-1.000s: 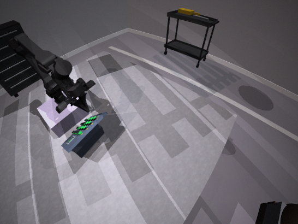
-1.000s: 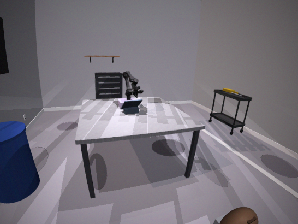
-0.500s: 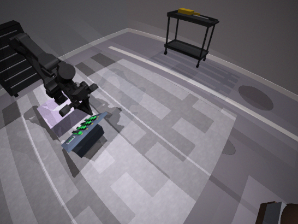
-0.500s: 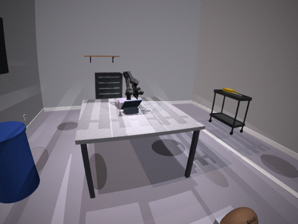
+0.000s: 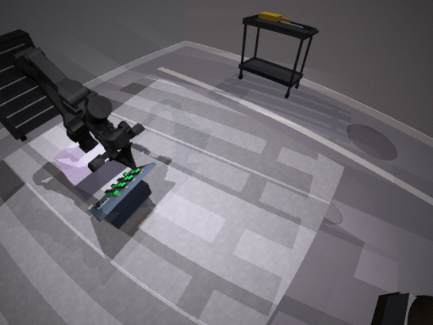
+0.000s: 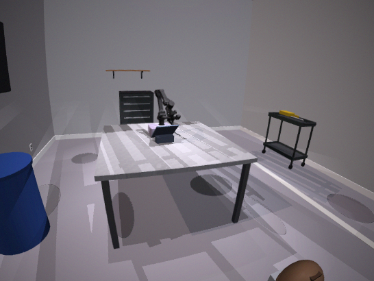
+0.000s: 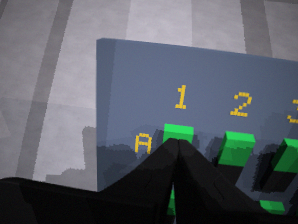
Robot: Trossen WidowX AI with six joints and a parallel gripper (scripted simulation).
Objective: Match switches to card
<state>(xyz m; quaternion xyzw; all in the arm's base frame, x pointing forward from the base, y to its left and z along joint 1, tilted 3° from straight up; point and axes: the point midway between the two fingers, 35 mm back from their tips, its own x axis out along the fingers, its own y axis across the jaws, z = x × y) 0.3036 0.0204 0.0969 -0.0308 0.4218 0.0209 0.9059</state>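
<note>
The tilted blue switch panel [image 5: 149,168] [image 6: 166,130] [image 7: 142,75] stands in front of the arm, with rows of green and dark grey switches. My gripper [image 5: 135,167] [image 7: 176,147] is shut and empty, its tips over the near part of switch A1 [image 7: 179,131] at the panel's far left corner. Whether they touch it I cannot tell. Switch A2 [image 7: 237,149] and switch A3 [image 7: 288,156] show green far halves and dark near halves. The fingers hide most lower rows in the wrist view. The small card [image 5: 103,204] is tiny in the top view and its pattern is unreadable.
A pale purple block [image 5: 75,166] [image 6: 152,129] is beside the arm, behind the panel. A dark box [image 5: 132,204] [image 6: 164,138] supports the panel on the grey table [image 6: 137,164]. A black cart [image 5: 277,28] [image 6: 291,118], a drawer cabinet [image 6: 136,107] and a blue bin [image 6: 20,205] stand away from it.
</note>
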